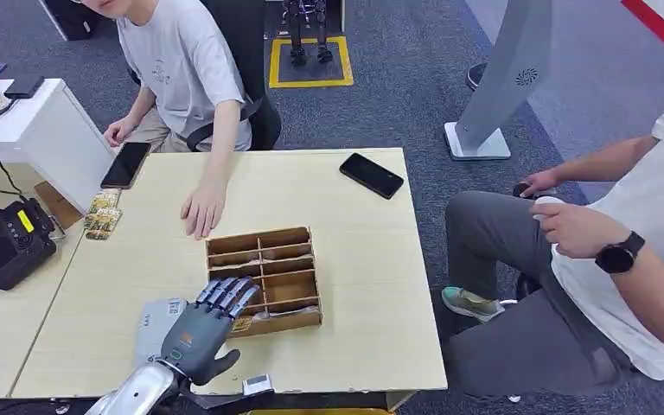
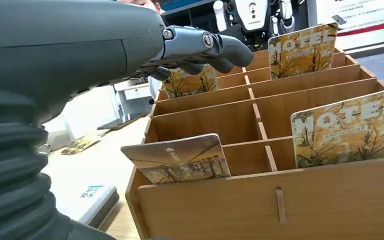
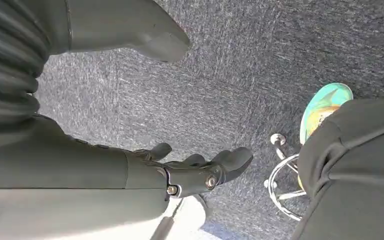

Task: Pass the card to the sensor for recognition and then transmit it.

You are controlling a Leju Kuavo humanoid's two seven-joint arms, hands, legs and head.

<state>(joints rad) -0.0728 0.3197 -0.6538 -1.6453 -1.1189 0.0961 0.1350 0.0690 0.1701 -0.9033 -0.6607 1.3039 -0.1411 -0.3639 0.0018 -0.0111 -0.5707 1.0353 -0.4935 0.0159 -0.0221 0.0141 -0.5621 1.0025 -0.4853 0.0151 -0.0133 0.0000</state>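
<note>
A wooden card box point(image 1: 264, 281) with several slots stands near the table's front edge. Yellow-brown cards stand in it: a tilted one point(image 2: 180, 159) in the nearest slot, a HOTEL card point(image 2: 347, 127) beside it, others point(image 2: 302, 50) farther back. My left hand point(image 1: 203, 328) hovers over the box's near left corner, fingers point(image 2: 200, 47) stretched out above the slots and holding nothing. The flat grey sensor point(image 1: 157, 324) lies on the table just left of the box, partly under my wrist. My right hand point(image 3: 190, 172) hangs over the carpet, fingers loosely apart, empty.
A seated person rests a hand point(image 1: 203, 210) on the table just beyond the box. Two black phones point(image 1: 372, 175) point(image 1: 125, 164) lie at the far side, loose cards point(image 1: 102, 214) at the left edge. A black device point(image 1: 9, 242) sits on the left desk. Another person point(image 1: 571, 277) sits at right.
</note>
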